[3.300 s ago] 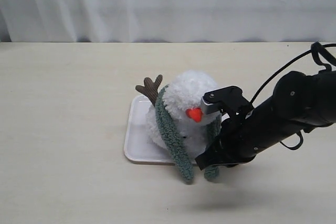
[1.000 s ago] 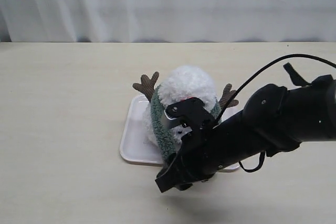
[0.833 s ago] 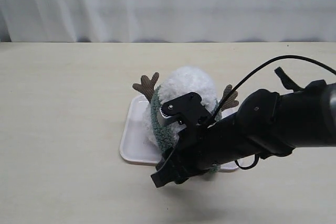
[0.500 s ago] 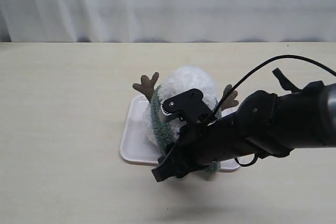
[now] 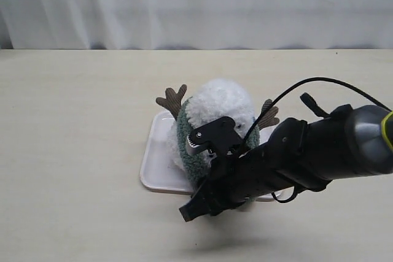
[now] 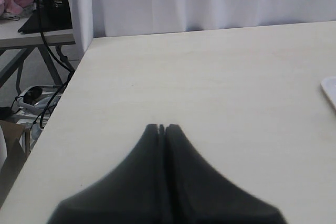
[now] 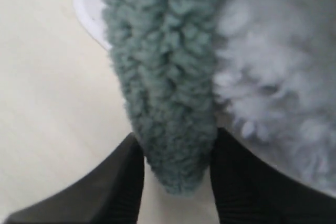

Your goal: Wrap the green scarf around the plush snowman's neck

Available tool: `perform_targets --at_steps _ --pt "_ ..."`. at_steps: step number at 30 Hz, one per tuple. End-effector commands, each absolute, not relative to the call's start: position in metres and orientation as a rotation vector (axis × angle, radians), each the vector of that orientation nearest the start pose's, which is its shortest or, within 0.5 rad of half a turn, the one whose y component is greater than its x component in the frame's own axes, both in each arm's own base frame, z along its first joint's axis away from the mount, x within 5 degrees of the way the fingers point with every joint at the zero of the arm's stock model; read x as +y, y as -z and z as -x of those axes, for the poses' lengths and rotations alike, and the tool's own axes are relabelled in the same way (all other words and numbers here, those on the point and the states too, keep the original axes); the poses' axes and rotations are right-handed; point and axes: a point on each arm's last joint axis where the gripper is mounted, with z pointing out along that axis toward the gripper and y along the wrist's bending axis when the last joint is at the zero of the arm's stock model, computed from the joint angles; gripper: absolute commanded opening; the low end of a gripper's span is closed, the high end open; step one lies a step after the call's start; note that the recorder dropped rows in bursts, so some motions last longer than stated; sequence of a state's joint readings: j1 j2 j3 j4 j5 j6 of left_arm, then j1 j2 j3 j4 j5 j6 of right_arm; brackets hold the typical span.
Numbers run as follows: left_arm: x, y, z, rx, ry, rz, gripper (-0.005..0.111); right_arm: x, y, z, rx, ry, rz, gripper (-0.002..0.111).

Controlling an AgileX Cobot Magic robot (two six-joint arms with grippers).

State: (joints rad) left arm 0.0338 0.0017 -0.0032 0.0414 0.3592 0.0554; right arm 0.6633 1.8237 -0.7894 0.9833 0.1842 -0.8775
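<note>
The plush snowman (image 5: 218,104) sits on a white tray (image 5: 153,167), and the green scarf (image 5: 184,146) lies around its neck and covers the crease. My right arm reaches across its front, hiding the nose. My right gripper (image 5: 195,205) is low at the tray's front edge. In the right wrist view the scarf's (image 7: 163,66) rounded end hangs between the fingers of the right gripper (image 7: 176,139). They stand apart, brushing its fluff without squeezing it, with white plush (image 7: 273,77) beside. My left gripper (image 6: 163,128) is shut and empty over bare table.
Brown twig arms (image 5: 172,99) (image 5: 267,113) stick out on both sides of the snowman. The tray's rim (image 6: 331,90) shows at the edge of the left wrist view. A white curtain (image 5: 196,4) hangs behind the table. Beyond the table's end stands a stand with cables (image 6: 50,3).
My right arm swung from the snowman's right side across its front to the left-hand scarf end. Over the last second it settled slightly lower. The snowman turned a little.
</note>
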Motion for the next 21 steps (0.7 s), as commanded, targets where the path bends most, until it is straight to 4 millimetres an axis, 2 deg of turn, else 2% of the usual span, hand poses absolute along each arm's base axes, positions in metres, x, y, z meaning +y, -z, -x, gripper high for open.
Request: perform_targets --at_steps 1,3,4,7,12,21 --pt "0.003 -0.182 -0.053 1.83 -0.1 -0.04 0.0 0.206 -0.122 -0.24 2.536 -0.455 0.828 0.019" --pt "0.003 -0.182 -0.053 1.83 -0.1 -0.04 0.0 0.206 -0.128 -0.239 2.508 -0.46 0.868 0.005" --pt "0.003 -0.182 -0.053 1.83 -0.1 -0.04 0.0 0.206 -0.13 -0.238 2.499 -0.464 0.883 0.004" --pt "0.003 -0.182 -0.053 1.83 -0.1 -0.04 0.0 0.206 -0.139 -0.236 2.451 -0.473 0.948 0.004" --pt "0.003 -0.182 -0.053 1.83 -0.1 -0.04 0.0 0.203 -0.151 -0.231 2.343 -0.399 1.179 0.004" --pt "0.003 -0.182 -0.053 1.83 -0.1 -0.04 0.0 0.192 -0.15 -0.235 2.276 -0.19 1.354 0.004"
